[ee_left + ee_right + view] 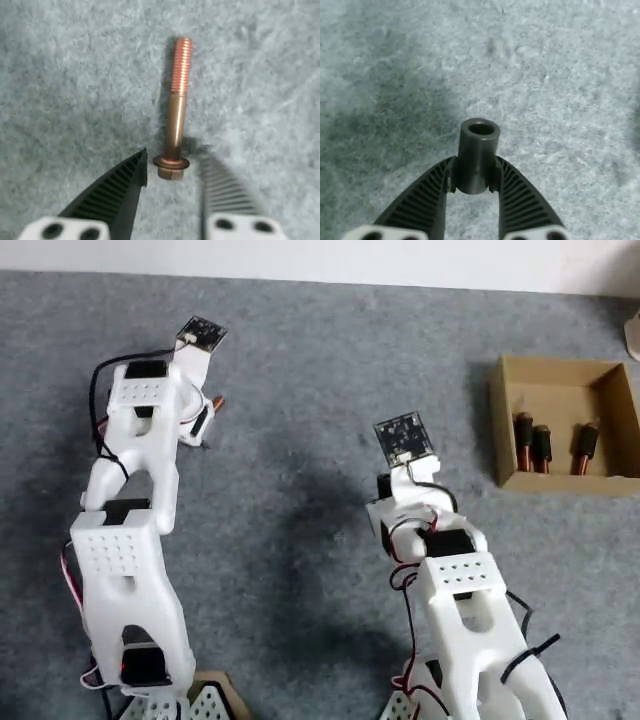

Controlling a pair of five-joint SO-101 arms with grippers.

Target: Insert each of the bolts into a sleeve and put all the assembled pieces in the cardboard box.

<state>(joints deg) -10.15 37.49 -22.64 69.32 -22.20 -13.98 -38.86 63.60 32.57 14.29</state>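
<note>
A copper bolt (176,107) lies flat on the grey carpet, and its tip (217,401) pokes out beside the left arm in the high view. My left gripper (173,161) is open, its fingers (131,177) standing on either side of the bolt's flanged head with small gaps. My right gripper (475,172) is shut on a dark sleeve (479,147), whose open bore points away from the wrist, above bare carpet. The right arm (455,580) stands mid-table. The cardboard box (500,420) sits at the far right with three assembled pieces (541,448) inside.
The whole table is covered in grey carpet (300,440). A brown cardboard piece (215,692) lies by the left arm's base. A pale object (633,335) shows at the right edge behind the box. Open carpet lies between the two arms.
</note>
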